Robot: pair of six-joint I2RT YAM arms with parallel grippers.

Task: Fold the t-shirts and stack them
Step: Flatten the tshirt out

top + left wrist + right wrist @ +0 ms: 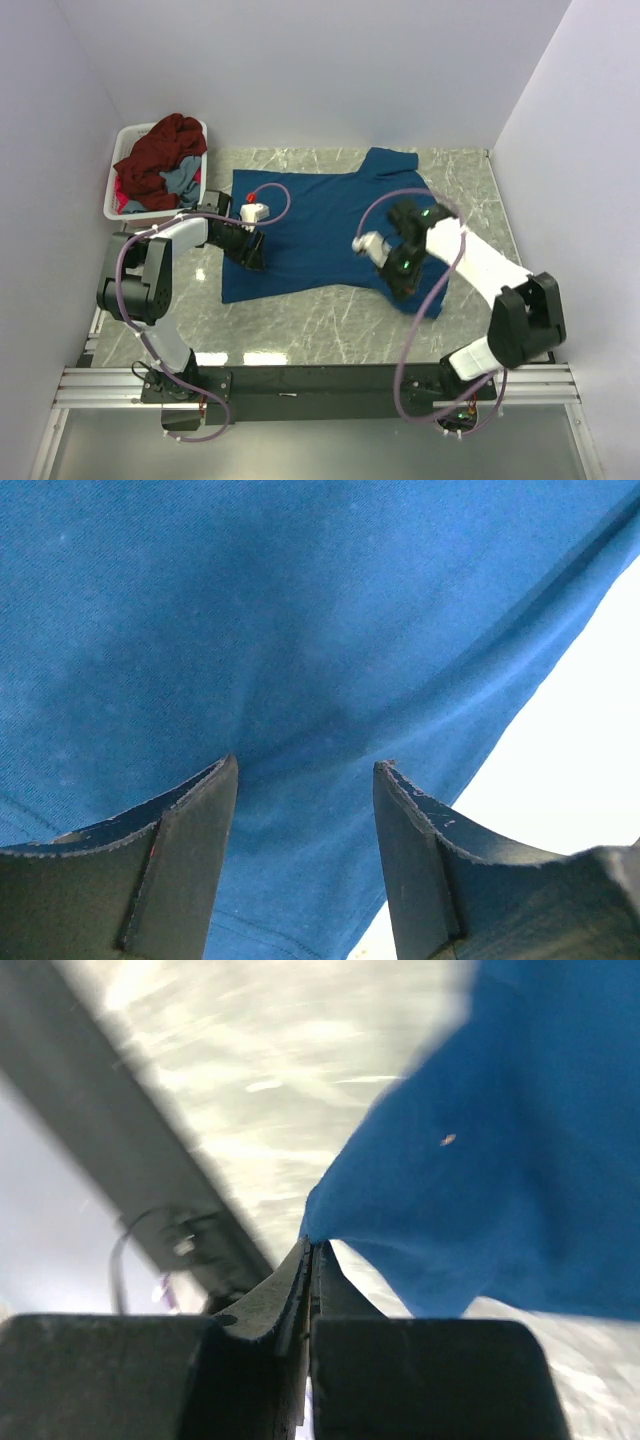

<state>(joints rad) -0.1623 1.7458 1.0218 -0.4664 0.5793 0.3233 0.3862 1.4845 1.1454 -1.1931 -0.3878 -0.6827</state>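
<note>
A deep blue t-shirt (pixel 320 225) lies spread on the marble table. My left gripper (pixel 253 258) is open over the shirt's left part near its hem, its fingers (pixel 190 820) apart with blue cloth (pixel 300 660) under them. My right gripper (pixel 392 283) is shut on a corner of the blue t-shirt (pixel 480 1160) at its right front edge, the cloth pinched at the tips and lifted off the table. A dark maroon t-shirt (pixel 160 155) and a grey-blue one (pixel 182 180) lie heaped in the white basket.
The white plastic basket (pixel 118 205) stands at the far left against the wall. White walls close in the table on the left, back and right. A black rail (pixel 330 380) runs along the near edge.
</note>
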